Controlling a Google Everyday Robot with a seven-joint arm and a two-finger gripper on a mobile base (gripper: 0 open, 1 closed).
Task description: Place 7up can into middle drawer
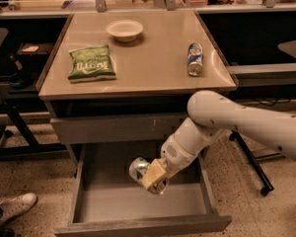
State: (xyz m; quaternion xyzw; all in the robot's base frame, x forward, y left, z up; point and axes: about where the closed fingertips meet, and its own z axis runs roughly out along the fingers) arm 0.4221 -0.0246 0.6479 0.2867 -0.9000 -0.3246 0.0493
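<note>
My gripper [150, 177] is shut on the 7up can [138, 169], a small silver-white and green can that lies tilted sideways between the fingers. I hold it inside the open middle drawer [143, 224], a wide grey tray pulled out under the cabinet, a little above its floor and toward the middle. My white arm [237, 120] reaches down to it from the right.
On the cabinet top [153, 68] lie a green chip bag [91, 63], a white bowl [125, 29] and a blue-and-white can [195, 58] on its side. A closed grey drawer front [116, 128] sits above the open drawer. A shoe [12, 209] is at the left, chair legs [251, 167] at the right.
</note>
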